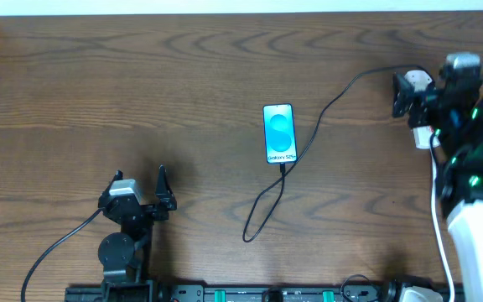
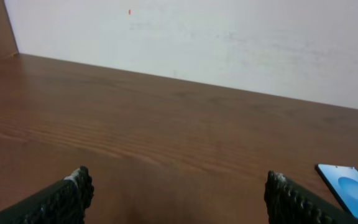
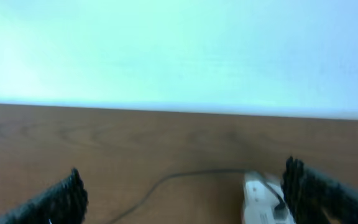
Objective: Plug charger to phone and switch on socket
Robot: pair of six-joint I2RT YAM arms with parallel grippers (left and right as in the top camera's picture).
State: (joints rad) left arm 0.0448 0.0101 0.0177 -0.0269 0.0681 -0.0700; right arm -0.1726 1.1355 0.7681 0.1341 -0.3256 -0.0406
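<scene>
Charger looks plugged into the phone already, so the socket switch is what's left; it'd have to be pressed by the right gripper, spread open and empty nearby.

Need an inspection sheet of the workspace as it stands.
Surface: brown wood-grain table.
Job's things: phone flat mid-table, screen lit; charger loops to its bottom edge, mating unclear; socket at far right.
Clutter: nothing seen.
Grippers: left gripper open, holding nothing; right gripper open, well above the socket.
Cables: white cord down the right side; black robot cable lower left.
Surroundings: pale wall behind table.
</scene>
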